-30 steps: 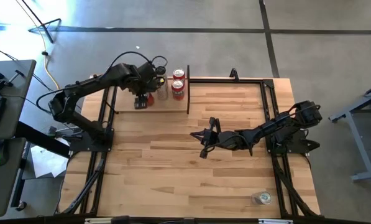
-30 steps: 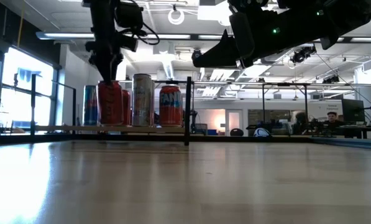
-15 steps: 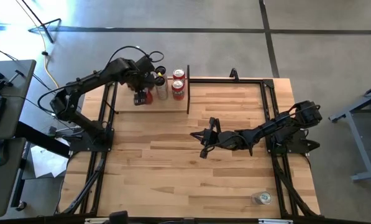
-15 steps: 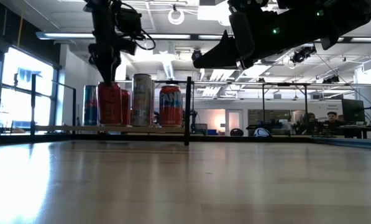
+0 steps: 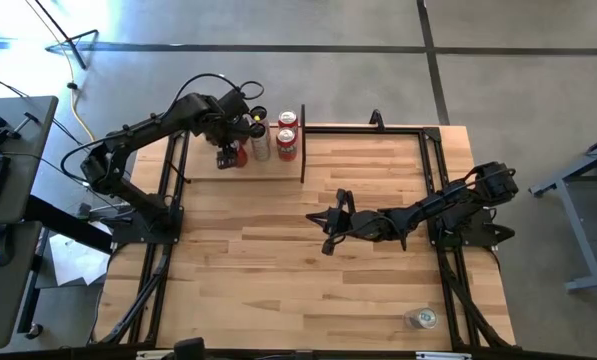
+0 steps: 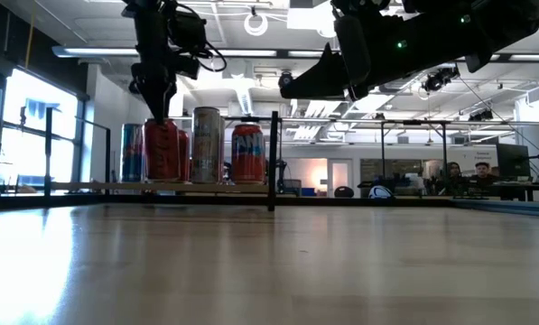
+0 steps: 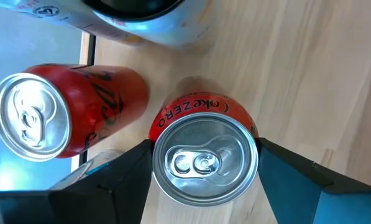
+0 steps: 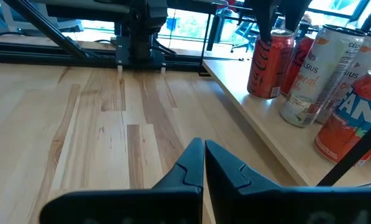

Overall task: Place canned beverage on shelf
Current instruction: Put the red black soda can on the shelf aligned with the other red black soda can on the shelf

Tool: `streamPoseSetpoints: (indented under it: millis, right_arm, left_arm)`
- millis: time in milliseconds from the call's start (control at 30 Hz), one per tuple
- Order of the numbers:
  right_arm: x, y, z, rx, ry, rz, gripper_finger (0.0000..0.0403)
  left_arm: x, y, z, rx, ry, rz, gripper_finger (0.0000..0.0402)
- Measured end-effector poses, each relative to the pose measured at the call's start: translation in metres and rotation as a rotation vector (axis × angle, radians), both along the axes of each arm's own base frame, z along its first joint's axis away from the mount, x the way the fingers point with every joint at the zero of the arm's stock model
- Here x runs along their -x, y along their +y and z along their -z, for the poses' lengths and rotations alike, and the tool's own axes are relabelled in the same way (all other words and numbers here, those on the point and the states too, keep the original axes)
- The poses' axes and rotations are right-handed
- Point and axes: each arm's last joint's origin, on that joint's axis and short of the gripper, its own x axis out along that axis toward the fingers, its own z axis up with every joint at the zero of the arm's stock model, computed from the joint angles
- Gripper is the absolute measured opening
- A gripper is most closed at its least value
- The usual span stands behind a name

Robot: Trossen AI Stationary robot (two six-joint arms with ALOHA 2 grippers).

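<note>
Left pincer [image 7: 204,180] spread astride Coke Zero can [image 7: 204,163] on shelf [image 5: 268,168], apparently releasing; right pincer [image 8: 204,163] shut, mid-tabletop.

The left arm reaches from its base at the table's nine o'clock side up toward eleven o'clock, wrist bent downward, and the left gripper [image 5: 232,156] points straight down with its fingers [image 7: 126,171] spread apart. The right arm stretches from three o'clock toward the table's centre, held level above the surface; the right gripper [image 8: 204,163] has its fingers pressed together.
</note>
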Motion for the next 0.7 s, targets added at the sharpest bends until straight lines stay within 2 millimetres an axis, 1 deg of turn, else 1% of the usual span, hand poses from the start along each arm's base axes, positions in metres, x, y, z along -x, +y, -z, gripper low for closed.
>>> streamPoseSetpoints:
  millis: [267, 600, 700]
  right_arm:
    - [0.0, 0.0001, 0.0, 0.0, 0.0, 0.0, 0.0]
    - [0.0, 0.0001, 0.0, 0.0, 0.0, 0.0, 0.0]
    - [0.0, 0.0001, 0.0, 0.0, 0.0, 0.0, 0.0]
  left_arm:
    - [-0.0008, 0.0008, -0.0014, -0.012, -0.018, -0.024, 0.0278]
    - [0.0006, 0.0016, -0.0029, -0.064, 0.02, -0.017, 0.0281]
    - [0.0012, -0.0002, -0.0051, -0.106, 0.047, -0.01, 0.0282]
